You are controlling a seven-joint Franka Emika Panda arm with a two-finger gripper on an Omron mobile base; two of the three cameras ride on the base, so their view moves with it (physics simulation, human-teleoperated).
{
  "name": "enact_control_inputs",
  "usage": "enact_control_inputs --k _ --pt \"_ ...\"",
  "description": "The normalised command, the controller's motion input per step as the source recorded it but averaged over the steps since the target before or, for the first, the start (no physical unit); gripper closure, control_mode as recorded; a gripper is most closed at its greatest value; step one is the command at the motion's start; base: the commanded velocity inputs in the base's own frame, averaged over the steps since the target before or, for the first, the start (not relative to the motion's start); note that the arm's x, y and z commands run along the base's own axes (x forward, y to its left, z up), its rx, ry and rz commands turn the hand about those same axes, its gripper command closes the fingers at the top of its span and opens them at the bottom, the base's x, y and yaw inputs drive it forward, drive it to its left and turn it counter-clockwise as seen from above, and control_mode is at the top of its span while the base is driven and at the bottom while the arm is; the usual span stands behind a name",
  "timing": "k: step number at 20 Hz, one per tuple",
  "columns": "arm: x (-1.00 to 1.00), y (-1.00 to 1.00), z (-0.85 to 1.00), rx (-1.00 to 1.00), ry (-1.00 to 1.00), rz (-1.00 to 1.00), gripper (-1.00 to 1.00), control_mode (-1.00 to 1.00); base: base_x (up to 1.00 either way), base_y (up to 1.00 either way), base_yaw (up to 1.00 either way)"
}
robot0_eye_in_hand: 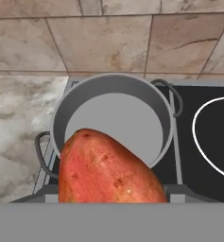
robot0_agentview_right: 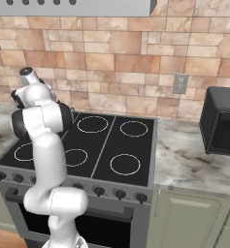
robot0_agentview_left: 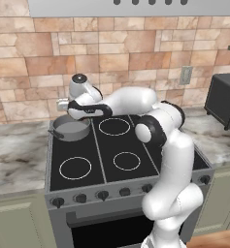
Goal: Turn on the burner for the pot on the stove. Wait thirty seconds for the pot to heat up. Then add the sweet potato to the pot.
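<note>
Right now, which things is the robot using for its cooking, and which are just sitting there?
For the job: sweet potato held in the gripper; pot; stove.

Just sitting there: black microwave; wall outlet; marble counter.

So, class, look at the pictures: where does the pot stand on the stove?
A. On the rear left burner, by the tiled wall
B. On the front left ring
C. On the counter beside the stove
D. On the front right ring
A: the pot sits at the back left of the stove, against the wall; both front rings lie bare.
</note>
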Motion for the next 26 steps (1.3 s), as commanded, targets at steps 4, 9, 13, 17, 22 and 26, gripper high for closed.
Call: enact_control_inputs --k 4,9,13,17,22,26 --pt "0.23 0.04 -0.26 0.00 -0.08 0.00 1.00 -1.00 0.00 0.00 0.00" --pt "0.26 0.11 -0.31 0.00 -0.04 0.00 1.00 -1.00 0.00 0.00 0.00" --pt "0.23 0.08 -0.34 0.00 -0.04 0.00 1.00 -1.00 0.00 0.00 0.00" --pt "0.22 0.04 -0.23 0.00 -0.06 0.00 1.00 -1.00 0.00 0.00 0.00" --pt "0.23 0.01 -0.13 0.00 -0.04 0.00 1.00 -1.00 0.00 0.00 0.00" --pt "0.24 0.00 0.00 0.00 0.00 0.00 1.00 -1.00 0.00 0.00 0.00"
